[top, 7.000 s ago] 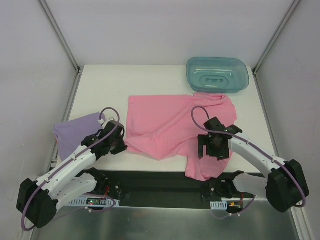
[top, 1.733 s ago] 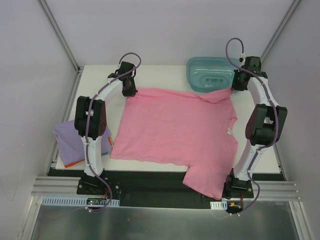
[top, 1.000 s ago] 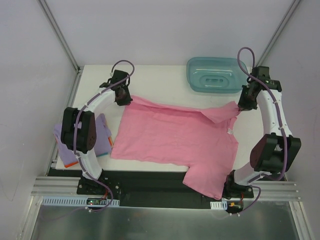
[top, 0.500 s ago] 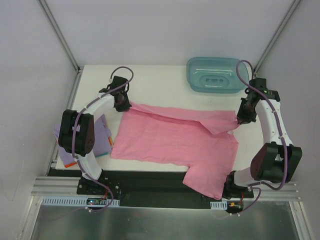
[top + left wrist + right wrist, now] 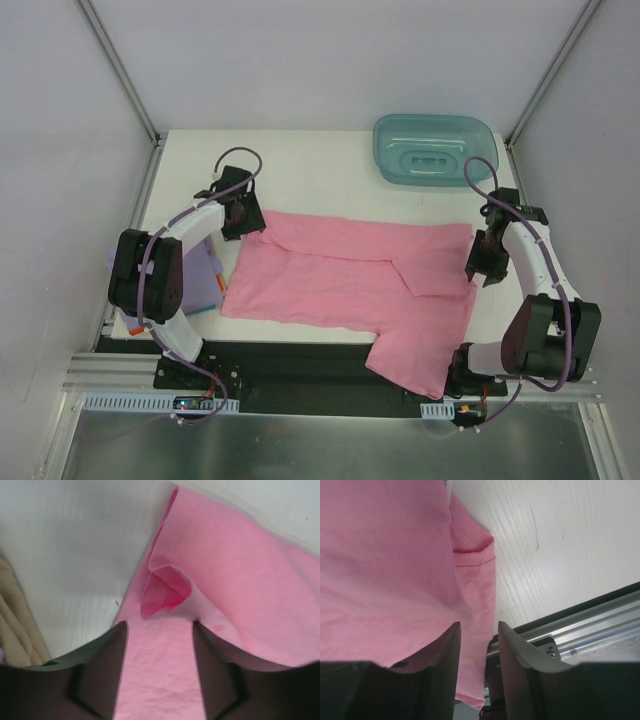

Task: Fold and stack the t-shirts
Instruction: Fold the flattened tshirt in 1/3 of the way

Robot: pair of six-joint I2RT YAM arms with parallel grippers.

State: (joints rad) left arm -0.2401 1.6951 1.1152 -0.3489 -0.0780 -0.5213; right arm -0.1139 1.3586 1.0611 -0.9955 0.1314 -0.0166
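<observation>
A white surface (image 5: 330, 170) fills the middle of the frame, enclosed by pale grey walls (image 5: 330, 60) with metal corner posts (image 5: 118, 68).

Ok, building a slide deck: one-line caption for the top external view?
Both grippers, left and right, open at the pink t-shirt's folded-over far edge.

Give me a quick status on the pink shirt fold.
Left gripper and right gripper open, nothing held. Pink t-shirt flat, far edge folded over, one sleeve hanging off the table's near edge. Lavender t-shirt at left. Nothing blocking.
</observation>
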